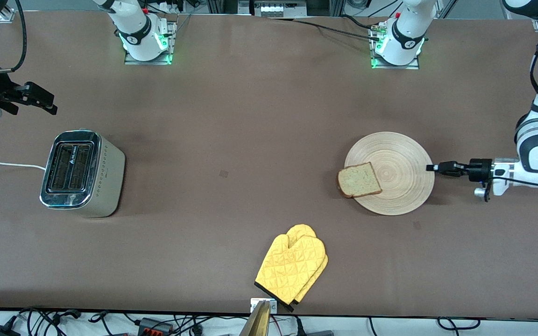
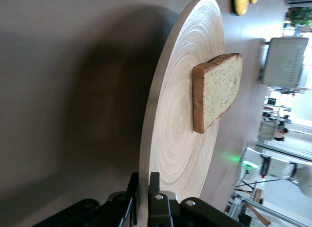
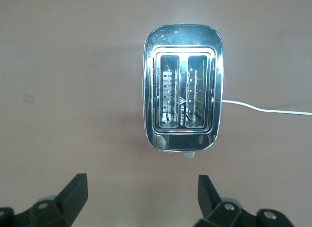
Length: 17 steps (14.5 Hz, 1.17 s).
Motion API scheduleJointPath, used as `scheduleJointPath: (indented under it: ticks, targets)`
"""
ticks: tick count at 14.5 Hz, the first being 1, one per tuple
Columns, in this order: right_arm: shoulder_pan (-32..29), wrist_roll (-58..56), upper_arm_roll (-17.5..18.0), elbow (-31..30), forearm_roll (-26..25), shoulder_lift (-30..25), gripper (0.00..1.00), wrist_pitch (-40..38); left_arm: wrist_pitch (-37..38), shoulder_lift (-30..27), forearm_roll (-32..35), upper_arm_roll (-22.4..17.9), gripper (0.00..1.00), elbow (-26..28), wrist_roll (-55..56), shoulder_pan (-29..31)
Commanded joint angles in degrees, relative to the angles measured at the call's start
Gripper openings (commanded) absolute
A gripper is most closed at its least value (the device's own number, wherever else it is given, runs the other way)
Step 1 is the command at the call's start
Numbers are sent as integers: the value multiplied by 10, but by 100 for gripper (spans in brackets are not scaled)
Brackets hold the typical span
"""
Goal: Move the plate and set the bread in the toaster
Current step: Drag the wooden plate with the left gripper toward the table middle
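The wooden plate [image 1: 402,186] is pinched at its 3 o'clock rim by the left gripper [image 1: 431,168]; the bread slice [image 1: 358,180] lies at 9 o'clock. The right gripper [image 3: 141,190] is held spread wide above the 2-slot toaster [image 1: 82,173].

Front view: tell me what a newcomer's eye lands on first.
The big wooden plate at the left arm's end of the table, with a slice of bread overhanging its rim, and the left gripper with its jaws shut on the plate's edge. Next, the chrome-topped toaster at the right arm's end, with the right gripper open above the table near it.
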State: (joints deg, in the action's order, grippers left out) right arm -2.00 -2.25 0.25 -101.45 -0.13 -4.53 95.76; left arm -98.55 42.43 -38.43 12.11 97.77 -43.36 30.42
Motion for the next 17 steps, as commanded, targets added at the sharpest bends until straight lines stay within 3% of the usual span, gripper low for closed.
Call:
scheduleJointPath:
  ticks: [1,5,12,17]
  targets:
    - [-2,-7,0,-9,0,-14,100,3,35,7,-76,-2,0,-5,-14,-34]
    - [-1,-7,1,-9,0,-13,100,4,38,23,-139,-2,0,-5,-7,-102]
    - [-1,-8,0,-14,-6,-10,100,16,15,47,-321,-3,0,-18,14,-293]
    - [2,-2,4,-22,-4,4,100,34,-73,58,-327,-3,0,-39,14,-374]
